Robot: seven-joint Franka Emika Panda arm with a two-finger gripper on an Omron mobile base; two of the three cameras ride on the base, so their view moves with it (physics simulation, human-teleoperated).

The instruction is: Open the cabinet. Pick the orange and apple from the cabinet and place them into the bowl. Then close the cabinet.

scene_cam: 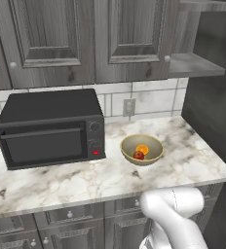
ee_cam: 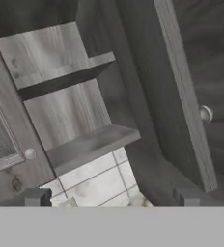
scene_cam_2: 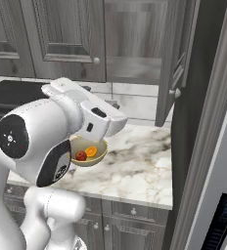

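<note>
Both fruits lay in the bowl [scene_cam: 142, 150] when I checked my screens: the bright orange [scene_cam: 142, 149] toward the back and the dark red apple [scene_cam: 139, 155] just in front of it, touching or nearly so. That shallow olive-tan bowl sat on the marble countertop [scene_cam: 76, 180], just right of the black microwave [scene_cam: 50, 127].

On the wall above, the cabinet [scene_cam: 129, 39] was dark grey wood grain with raised panels and round silver knobs. Its left door was closed, while the right door [scene_cam_2: 174, 63] stood swung out (I saw it nearly edge-on from the right base camera). Two lighter grey shelves [ee_cam: 92, 144] were exposed inside, with nothing I could see on them.

From the right base view the arm's white body covered part of the bowl's rim and most of the microwave. My hand camera looked up into the open compartment, with the closed door's knob [ee_cam: 30, 154] at lower left and the open door's knob [ee_cam: 205, 114] at right.

Only the tips of the fingers [ee_cam: 34, 197] showed at the bottom of that view, set wide apart and holding nothing, so the gripper [ee_cam: 111, 198] was released. It faced the cabinet's open interior, well above and apart from the bowl and its fruit.
</note>
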